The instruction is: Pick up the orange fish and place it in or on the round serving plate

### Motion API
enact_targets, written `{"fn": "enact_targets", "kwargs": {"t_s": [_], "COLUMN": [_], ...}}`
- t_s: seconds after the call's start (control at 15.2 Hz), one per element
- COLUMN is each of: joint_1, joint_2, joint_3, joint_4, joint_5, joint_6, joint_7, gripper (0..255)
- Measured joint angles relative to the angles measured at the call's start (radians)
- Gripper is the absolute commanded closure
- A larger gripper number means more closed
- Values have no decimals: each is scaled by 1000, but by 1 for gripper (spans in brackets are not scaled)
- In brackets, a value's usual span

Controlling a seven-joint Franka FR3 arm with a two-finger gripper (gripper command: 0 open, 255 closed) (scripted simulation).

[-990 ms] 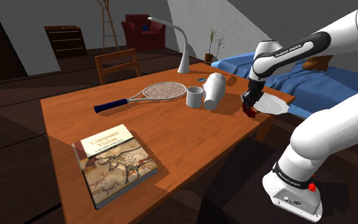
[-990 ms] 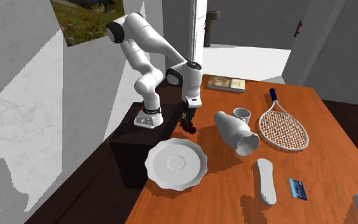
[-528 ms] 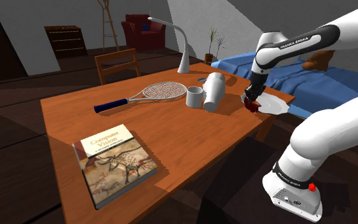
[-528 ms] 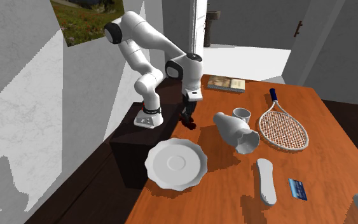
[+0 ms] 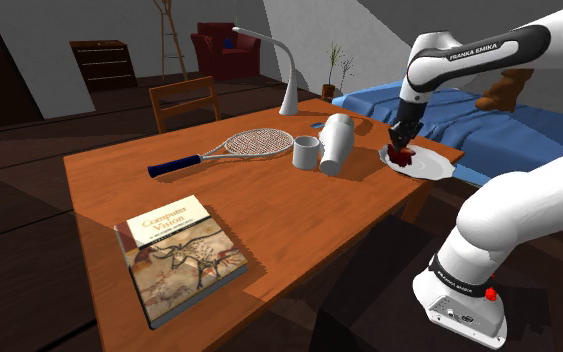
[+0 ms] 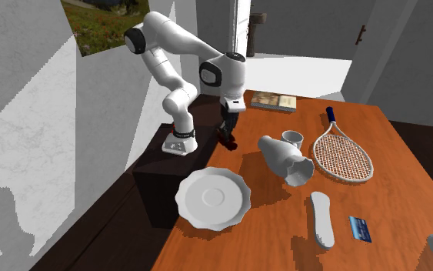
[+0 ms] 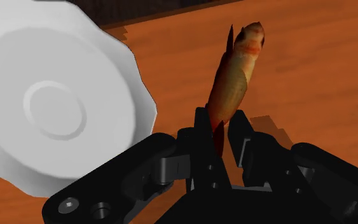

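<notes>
While you weigh the approach, note what crowds the wooden table (image 5: 269,215). A white vase (image 5: 337,142) lies on its side near the round white plate (image 5: 431,165), apart from its rim. A white mug (image 5: 306,152) sits just beside the vase. Further toward the shoulder view's left lie a racket (image 5: 241,146) and, well apart at the near corner, a book (image 5: 181,255). A white desk lamp (image 5: 287,75) stands at the far edge. In the second exterior view, a flat white sole-shaped piece (image 6: 322,219) and a small blue card (image 6: 360,229) lie on the view's right of the plate.

Your gripper (image 7: 217,127) is raised above the table, and its two black fingers (image 7: 201,137) are clamped on the tail end of the orange fish (image 7: 234,70). The fish sticks out head-first beyond the fingertips. In the wrist view you see it over bare table wood just beside the plate's wavy rim, not over the plate. In the second exterior view the gripper hangs between the stand and the plate.
</notes>
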Motion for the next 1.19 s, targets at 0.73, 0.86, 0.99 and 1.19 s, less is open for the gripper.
{"fn": "enact_targets", "kwargs": {"t_s": [0.73, 0.86, 0.99, 1.19], "joint_1": [-17, -13, -10, -8], "joint_2": [198, 266, 326, 431], "joint_3": [-187, -238, -281, -346], "joint_4": [238, 299, 357, 457], "joint_5": [2, 24, 51, 112], "joint_6": [-10, 2, 3, 1], "joint_7": [-236, -299, -359, -460], "gripper": [255, 255, 255, 255]}}
